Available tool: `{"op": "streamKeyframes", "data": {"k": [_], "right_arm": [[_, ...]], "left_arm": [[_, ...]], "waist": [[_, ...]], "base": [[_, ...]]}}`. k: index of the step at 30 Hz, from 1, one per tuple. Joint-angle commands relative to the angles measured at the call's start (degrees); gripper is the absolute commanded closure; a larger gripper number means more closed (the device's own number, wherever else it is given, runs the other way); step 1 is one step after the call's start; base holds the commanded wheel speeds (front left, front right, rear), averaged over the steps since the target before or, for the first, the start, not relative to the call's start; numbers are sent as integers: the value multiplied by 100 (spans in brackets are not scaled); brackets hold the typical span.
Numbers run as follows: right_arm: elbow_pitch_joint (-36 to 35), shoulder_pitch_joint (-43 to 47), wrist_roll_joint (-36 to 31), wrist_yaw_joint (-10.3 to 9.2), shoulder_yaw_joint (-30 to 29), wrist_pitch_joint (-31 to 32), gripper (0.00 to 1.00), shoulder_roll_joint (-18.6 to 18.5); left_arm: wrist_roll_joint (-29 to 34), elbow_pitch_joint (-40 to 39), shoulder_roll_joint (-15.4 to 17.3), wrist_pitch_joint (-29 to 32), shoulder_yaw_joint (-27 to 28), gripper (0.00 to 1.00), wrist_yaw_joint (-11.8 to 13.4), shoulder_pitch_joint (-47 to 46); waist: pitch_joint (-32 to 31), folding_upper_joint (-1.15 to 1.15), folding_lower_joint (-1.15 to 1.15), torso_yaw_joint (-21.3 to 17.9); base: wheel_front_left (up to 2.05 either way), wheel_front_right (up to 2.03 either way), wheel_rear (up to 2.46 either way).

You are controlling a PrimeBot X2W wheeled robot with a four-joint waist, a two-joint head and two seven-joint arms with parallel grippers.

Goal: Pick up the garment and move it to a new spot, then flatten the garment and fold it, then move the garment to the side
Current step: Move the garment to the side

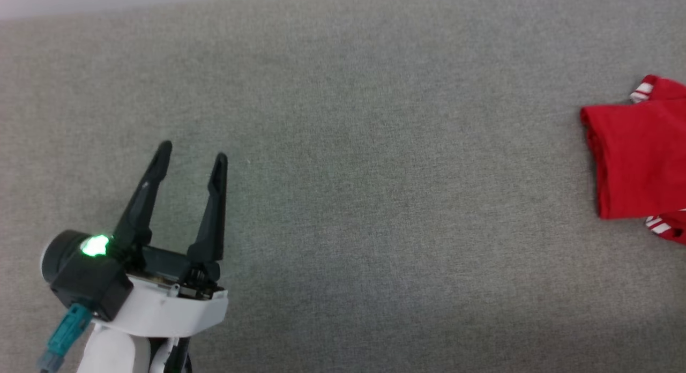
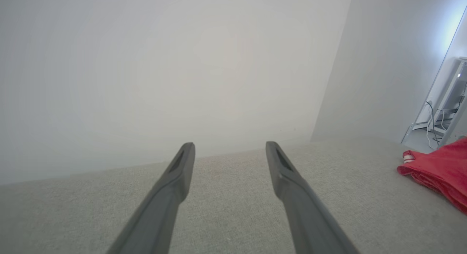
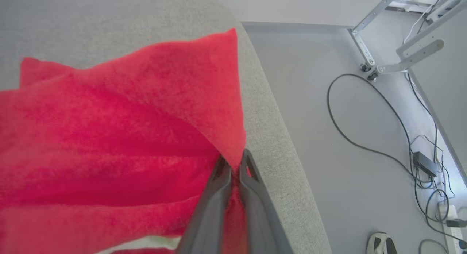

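Now the garment (image 1: 638,158) lies at the table's (image 1: 343,121) far right edge, looking folded — right tool (image 3: 235,165) clenched on its corner, left tool (image 1: 193,149) spread wide and empty. Only the move aside seems left.
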Motion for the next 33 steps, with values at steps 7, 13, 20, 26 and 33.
{"op": "streamKeyframes", "data": {"k": [7, 13, 20, 26, 33], "right_arm": [[921, -568, -613, -7, 108, -395, 100, 205], [1538, -967, -968, -7, 164, -752, 100, 343], [2089, -1229, -1094, -7, 190, -1063, 65, 463], [2218, -1143, -988, -7, 309, -1360, 0, 444], [1696, -794, -669, -7, 932, -1655, 0, 476]], "left_arm": [[63, -147, 128, -3, -104, 0, -11, -170], [75, -186, 205, -3, -136, 0, -11, -237], [118, -169, 183, -3, -107, 0, -11, -184], [26, 89, 0, -3, 1, 0, -11, 8], [-32, 489, -237, -4, 214, 0, -11, 315]], "waist": [[270, 0, 0, 7], [363, 0, 0, 11], [252, 0, 0, 40], [-175, 0, 0, 93], [-810, 0, 0, 262]], "base": [[0, 0, 0], [0, 0, 0], [0, 0, 0], [0, 0, 0], [0, 0, 0]]}}
